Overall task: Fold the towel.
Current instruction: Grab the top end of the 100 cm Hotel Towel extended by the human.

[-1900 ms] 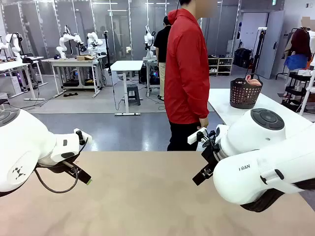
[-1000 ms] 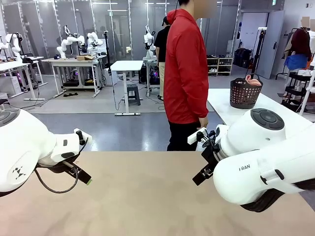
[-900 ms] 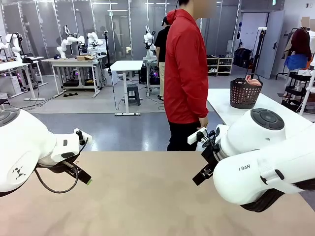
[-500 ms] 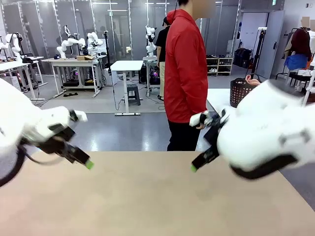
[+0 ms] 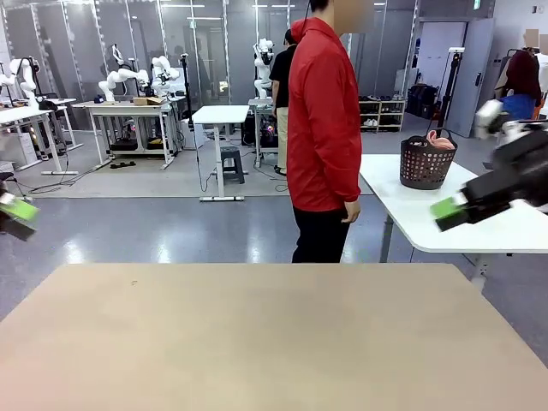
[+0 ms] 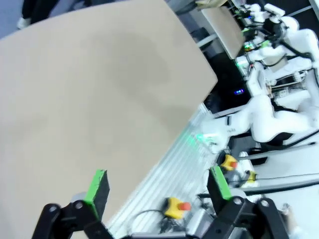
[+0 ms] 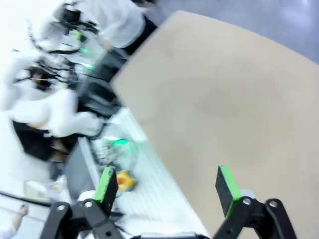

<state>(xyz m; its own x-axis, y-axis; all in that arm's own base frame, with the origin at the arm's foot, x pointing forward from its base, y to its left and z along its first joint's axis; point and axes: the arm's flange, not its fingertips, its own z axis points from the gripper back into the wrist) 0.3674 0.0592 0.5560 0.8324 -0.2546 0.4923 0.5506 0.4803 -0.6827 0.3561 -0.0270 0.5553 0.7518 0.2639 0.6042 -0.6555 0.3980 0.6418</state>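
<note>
1. Left fingers (image 6: 97, 191): spread to full width with nothing between them, raised at the far left edge of the front view, off the tan bench (image 5: 257, 342)
2. Right fingers (image 7: 225, 189): likewise fully apart and empty, raised at the right side of the front view
3. Towel (image 5: 441, 139): judged to be the salmon-pink cloth showing above the rim of the dark basket (image 5: 426, 167), which stands on the white side bench (image 5: 398, 201), well apart from both arms
4. Step in hand, as judged: awaiting the towel, no fold begun. Done well: leave the middle free until the cloth lies flat, then pinch two corners of one edge, lift both level, and carry them to the opposite edge with corners matched
5. Surface: tan bench, matt, plain, nothing lying on it
6. Room: grey floor (image 5: 171, 231), open workshop hall; a person (image 5: 324, 128) in a red jacket stands side-on at the bench's far side
</note>
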